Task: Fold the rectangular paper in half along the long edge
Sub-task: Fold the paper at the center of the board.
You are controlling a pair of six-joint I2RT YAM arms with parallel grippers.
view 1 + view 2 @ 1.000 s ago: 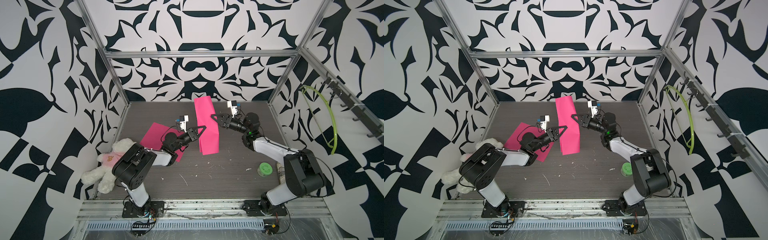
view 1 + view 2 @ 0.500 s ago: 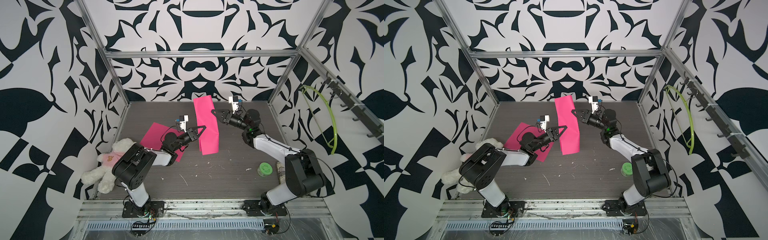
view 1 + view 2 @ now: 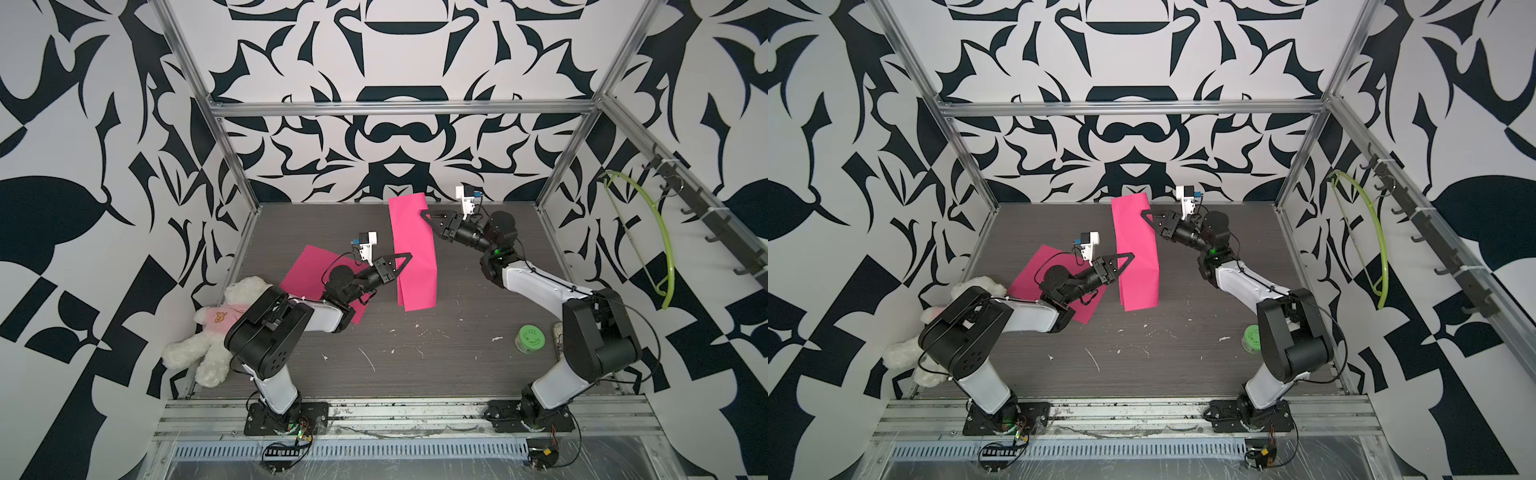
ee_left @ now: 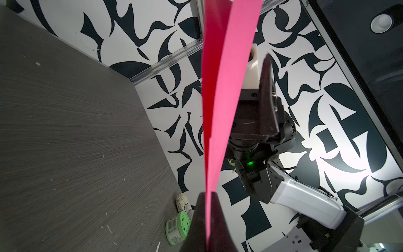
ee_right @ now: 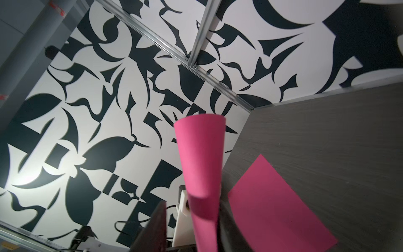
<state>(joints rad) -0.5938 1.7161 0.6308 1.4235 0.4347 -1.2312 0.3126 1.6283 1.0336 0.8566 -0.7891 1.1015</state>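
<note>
Since a second ago the right gripper (image 3: pixel 424 214) has slid along the paper's right edge toward the far wall. The left gripper (image 3: pixel 405 257) stays at the left edge.

In both top views the pink paper (image 3: pixel 415 253) (image 3: pixel 1138 257) is over the far middle of the table (image 3: pixel 415 357), with its long side running near to far. Whether its near end touches the table cannot be told. The left gripper bites the left edge at mid-length, and the right gripper's (image 3: pixel 1144 214) tips sit at the right edge near the far end. A second pink sheet (image 3: pixel 305 270) lies flat to the left under the left arm. A teddy bear (image 3: pixel 220 324) lies at the near left and a green tub (image 3: pixel 531 338) stands at the near right.

In the left wrist view the left gripper (image 4: pixel 207 196) is clamped tight on the paper (image 4: pixel 220 109), whose two layers part in a narrow V away from it. The green tub (image 4: pixel 176 227) stands on the table beyond.

In the right wrist view the paper (image 5: pixel 200 157) curls over into a rounded bend. The right gripper (image 5: pixel 193 204) straddles it, slightly parted: one finger (image 5: pixel 158 224) stands clear of the sheet and the other sits against it. The second pink sheet (image 5: pixel 272 207) lies on the table beside it.
</note>
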